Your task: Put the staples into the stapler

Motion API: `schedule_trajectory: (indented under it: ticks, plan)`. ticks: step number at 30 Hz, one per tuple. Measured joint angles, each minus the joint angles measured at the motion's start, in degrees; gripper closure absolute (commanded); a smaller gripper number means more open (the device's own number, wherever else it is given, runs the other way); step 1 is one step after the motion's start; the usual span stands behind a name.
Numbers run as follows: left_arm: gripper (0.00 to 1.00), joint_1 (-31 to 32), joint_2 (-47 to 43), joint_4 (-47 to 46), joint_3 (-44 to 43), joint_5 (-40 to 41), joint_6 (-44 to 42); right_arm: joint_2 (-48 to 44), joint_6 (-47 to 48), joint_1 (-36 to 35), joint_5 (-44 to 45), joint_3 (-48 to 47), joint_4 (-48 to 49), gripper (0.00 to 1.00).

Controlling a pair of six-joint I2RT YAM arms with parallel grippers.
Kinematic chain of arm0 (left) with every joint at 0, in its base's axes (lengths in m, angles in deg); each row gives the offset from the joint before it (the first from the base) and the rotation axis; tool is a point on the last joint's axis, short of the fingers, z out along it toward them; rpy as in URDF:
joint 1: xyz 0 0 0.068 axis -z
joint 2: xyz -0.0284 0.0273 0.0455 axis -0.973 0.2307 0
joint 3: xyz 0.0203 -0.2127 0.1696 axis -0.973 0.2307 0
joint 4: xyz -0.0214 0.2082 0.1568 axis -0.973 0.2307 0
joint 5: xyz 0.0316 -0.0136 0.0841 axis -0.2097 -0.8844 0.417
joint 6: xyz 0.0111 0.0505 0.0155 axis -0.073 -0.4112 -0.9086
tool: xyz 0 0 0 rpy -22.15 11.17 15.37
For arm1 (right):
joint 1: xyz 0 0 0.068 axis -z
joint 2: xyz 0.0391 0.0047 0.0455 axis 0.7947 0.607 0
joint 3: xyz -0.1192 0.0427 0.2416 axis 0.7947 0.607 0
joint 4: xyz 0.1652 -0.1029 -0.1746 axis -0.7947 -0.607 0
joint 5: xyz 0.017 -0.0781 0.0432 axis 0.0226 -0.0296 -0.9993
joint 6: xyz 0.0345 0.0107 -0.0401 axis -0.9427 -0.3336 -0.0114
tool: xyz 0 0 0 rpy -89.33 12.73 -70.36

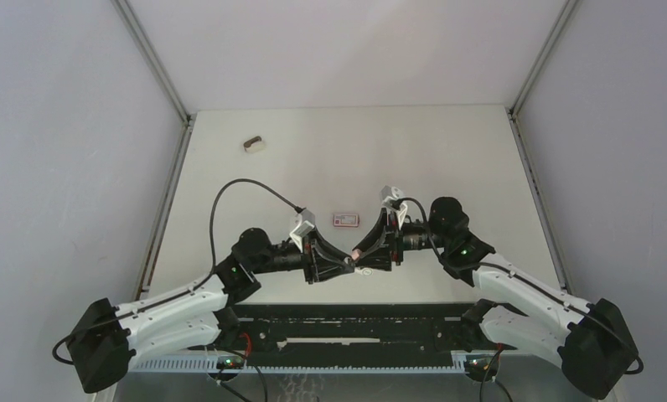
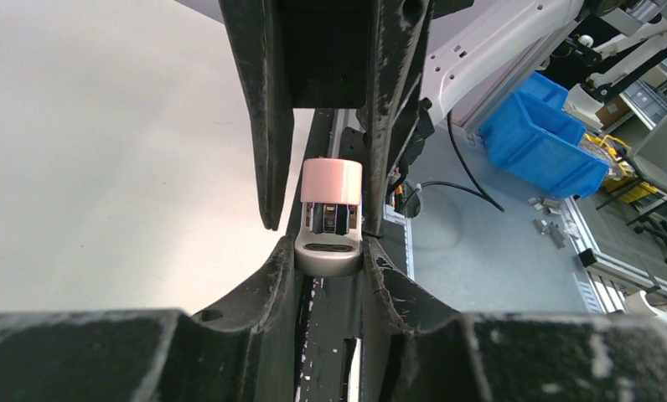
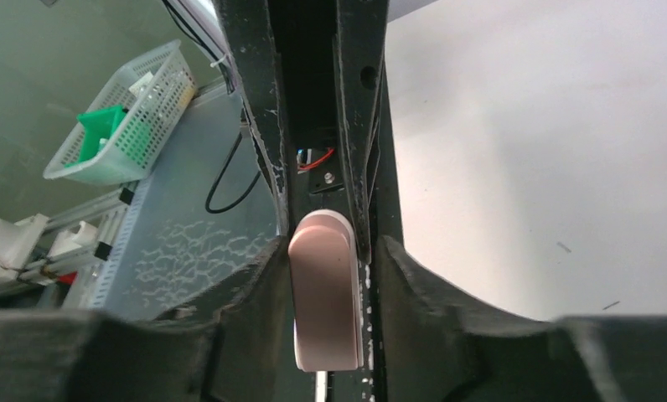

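The small pink-and-white stapler (image 1: 358, 251) hangs above the table's near middle, between both grippers. My left gripper (image 2: 328, 251) is shut on its grey metal base end (image 2: 328, 258). The stapler's pink end (image 2: 331, 180) points away from that gripper. My right gripper (image 3: 330, 247) comes from the opposite side and straddles the pink top (image 3: 324, 293). Its jaws are open: one finger (image 3: 271, 268) touches the top, and a thin gap shows on the other side. A white box with a red label (image 1: 345, 219) lies just behind the grippers. The staples themselves are hidden.
A small brown-and-white object (image 1: 253, 144) lies at the far left of the table. Metal frame rails run along both table sides. Off the near edge are a blue bin (image 2: 548, 134) and a white basket (image 3: 129, 117).
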Motion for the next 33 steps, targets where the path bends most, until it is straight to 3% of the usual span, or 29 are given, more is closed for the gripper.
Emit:
schedule_trajectory:
  ticks: [2, 7, 17, 27, 33]
  plan:
    - [1.00, 0.0, -0.5, 0.1, 0.0, 0.3, -0.1, 0.5, 0.0, -0.2, 0.0, 0.0, -0.1, 0.74]
    - [1.00, 0.0, -1.5, 1.4, 0.0, 1.3, -0.5, 0.4, -0.2, -0.2, -0.4, 0.0, 0.5, 0.82]
    - [1.00, 0.5, -5.7, 3.0, 0.0, 3.5, -2.0, -4.6, -0.9, 1.7, 0.9, 0.0, 2.4, 0.86]
    - [1.00, 0.6, -10.5, 4.5, 0.0, 7.5, -2.7, -8.3, -3.6, 4.2, 2.2, 0.0, 5.7, 0.99]
    - [0.83, 0.6, -10.8, 4.9, 0.0, 8.5, -3.5, -11.7, -3.5, 4.7, 5.6, 0.0, 5.2, 1.00]
